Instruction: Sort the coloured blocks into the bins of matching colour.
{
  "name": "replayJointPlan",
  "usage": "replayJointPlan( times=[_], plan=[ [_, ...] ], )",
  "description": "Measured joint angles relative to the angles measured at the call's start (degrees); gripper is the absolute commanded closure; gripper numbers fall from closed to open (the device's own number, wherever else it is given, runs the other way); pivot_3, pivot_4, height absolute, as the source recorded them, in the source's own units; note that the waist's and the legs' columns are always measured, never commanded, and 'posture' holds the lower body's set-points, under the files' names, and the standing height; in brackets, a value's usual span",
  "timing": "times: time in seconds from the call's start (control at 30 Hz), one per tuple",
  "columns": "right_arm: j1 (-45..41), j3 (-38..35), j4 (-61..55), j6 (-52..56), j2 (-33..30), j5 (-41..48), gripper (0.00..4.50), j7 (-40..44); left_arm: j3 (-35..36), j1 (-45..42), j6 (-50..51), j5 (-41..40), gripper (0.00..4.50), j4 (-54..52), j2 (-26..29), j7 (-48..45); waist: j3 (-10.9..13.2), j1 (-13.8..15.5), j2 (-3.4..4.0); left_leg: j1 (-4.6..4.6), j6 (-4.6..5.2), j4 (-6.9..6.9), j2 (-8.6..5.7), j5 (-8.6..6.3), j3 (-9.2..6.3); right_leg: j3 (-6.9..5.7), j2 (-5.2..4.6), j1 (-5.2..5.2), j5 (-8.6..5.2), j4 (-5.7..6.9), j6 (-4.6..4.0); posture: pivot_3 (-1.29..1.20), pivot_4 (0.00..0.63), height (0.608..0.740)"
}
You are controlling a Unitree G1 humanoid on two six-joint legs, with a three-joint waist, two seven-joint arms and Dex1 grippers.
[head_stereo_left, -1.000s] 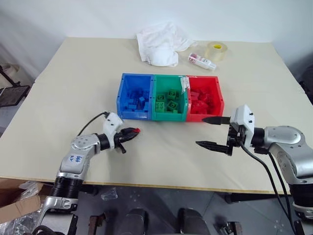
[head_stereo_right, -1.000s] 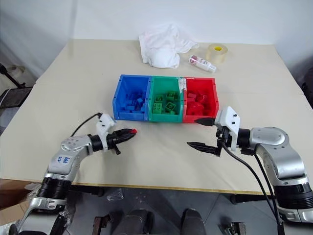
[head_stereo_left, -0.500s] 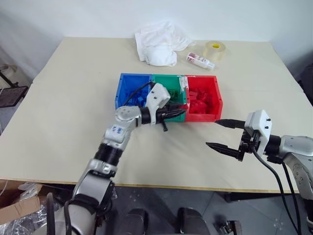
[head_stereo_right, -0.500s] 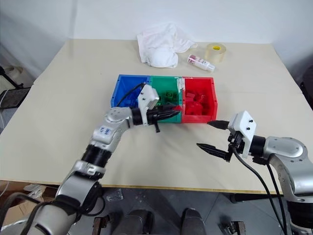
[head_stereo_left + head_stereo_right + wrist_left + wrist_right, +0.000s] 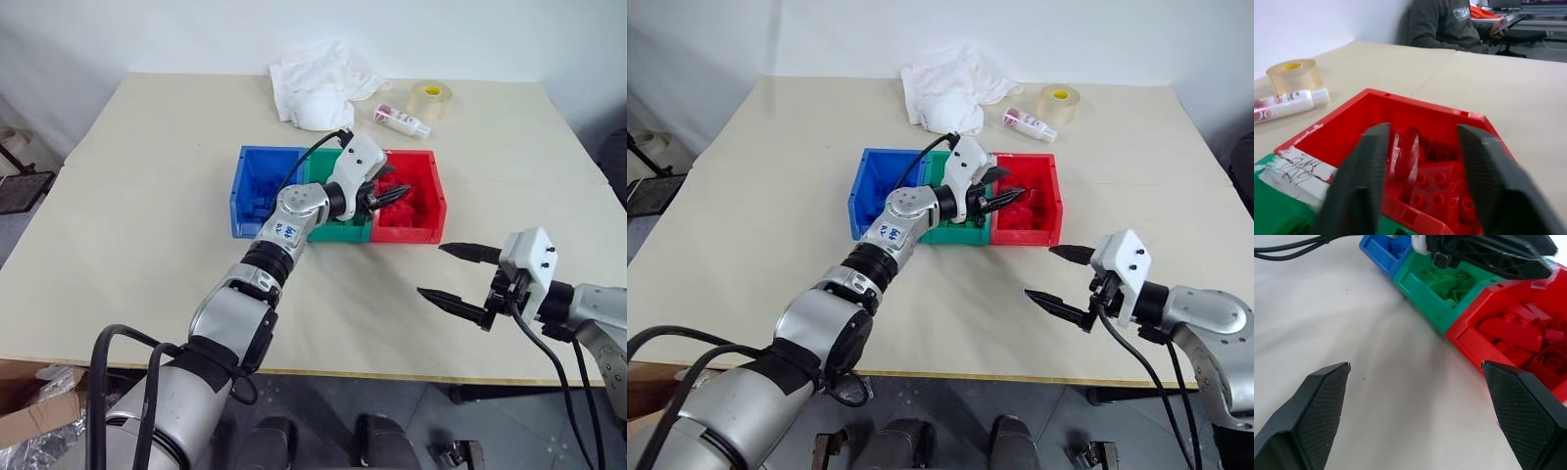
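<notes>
The three joined bins (image 5: 338,233) sit mid-worktop (image 5: 147,196), their long axis running left to right: blue, green, red. The left hand (image 5: 392,196) hovers over the red bin (image 5: 431,220), fingers parted, a red block (image 5: 1406,152) tilted on edge between them, apparently loose. The right hand (image 5: 456,274) is wide open, empty, above the worktop.
</notes>
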Motion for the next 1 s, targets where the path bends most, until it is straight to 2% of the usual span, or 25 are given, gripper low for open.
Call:
replayJointPlan(
  times=[0.23, 0.37, 0.47, 0.6, 0.7, 0.8, 1.0],
  plan=[
    [-4.71, 2.11, 2.4, -0.67, 0.0, -0.26, 0.0, 1.01, 1.09, 2.96, -0.94, -0.02, 1.21, -4.13, 3.16, -4.4, -0.01, -0.16, 0.01, 0.01, 0.0, 0.01, 0.03, 0.0, 0.01, 0.0, 0.01, -0.02, 0.0, 0.01, 0.0, 0.0, 0.15, 0.74],
    [-7.76, 4.6, 4.21, -1.14, 0.0, -0.5, 0.0, 1.98, 1.42, 7.54, 4.3, -0.73, 1.21, -12.24, 5.93, -7.4, -0.01, -0.19, 0.01, 0.0, 0.0, 0.03, 0.03, 0.0, -0.01, 0.01, 0.0, -0.03, 0.0, 0.03, 0.0, 0.0, 0.15, 0.74],
    [-8.38, 5.75, 5.68, -1.32, 0.01, -0.61, 0.0, 2.89, 2.12, 13.68, 10.65, -3.28, 1.21, -23.87, 11.03, -11.42, -0.02, -0.34, 0.03, 0.01, 0.0, 0.01, 0.22, 0.0, -0.05, 0.01, 0.0, -0.05, 0.0, 0.07, 0.0, 0.0, 0.15, 0.74],
    [-9.24, 7.1, 7.57, -2.12, 0.02, -0.69, 0.0, 4.24, 3.3, 26.27, 23.03, -7.96, 1.21, -43.6, 21.75, -17.29, -0.03, -1.26, 0.05, 0.02, -0.01, -0.01, 0.3, 0.0, -0.12, 0.03, 0.01, -0.07, 0.0, 0.1, -0.01, 0.0, 0.15, 0.74],
    [-9.92, 7.48, 8.96, -2.31, -0.11, -0.74, 0.0, 5.48, 5.39, 33.71, 29.73, -12.07, 1.21, -52.79, 29.8, -21.56, -0.03, -1.55, 0.06, 0.02, -0.01, 0.01, 0.31, 0.0, -0.18, 0.04, -0.01, -0.04, -0.01, 0.1, -0.02, 0.0, 0.15, 0.74],
    [-10.51, 7.72, 10.86, -2.52, -0.83, -1.02, 0.0, 6.99, 9.73, 40.49, 32.35, -14.41, 1.21, -57.09, 37.17, -23.78, -0.03, -1.49, 0.06, 0.02, -0.01, 0.01, 0.3, 0.0, -0.25, 0.04, -0.02, -0.01, -0.01, 0.07, -0.03, 0.0, 0.15, 0.74],
    [-12.0, 8.73, 15.9, -4.45, -2.83, -3.28, 0.0, 10.64, 16.99, 50.44, 30.58, -15.12, 1.21, -59.16, 44.81, -24.45, -0.03, -1.1, 0.05, 0.02, -0.01, 0.01, 0.28, 0.0, -0.33, 0.03, -0.04, 0.04, -0.01, 0.05, -0.04, 0.0, 0.15, 0.74]
  ],
)
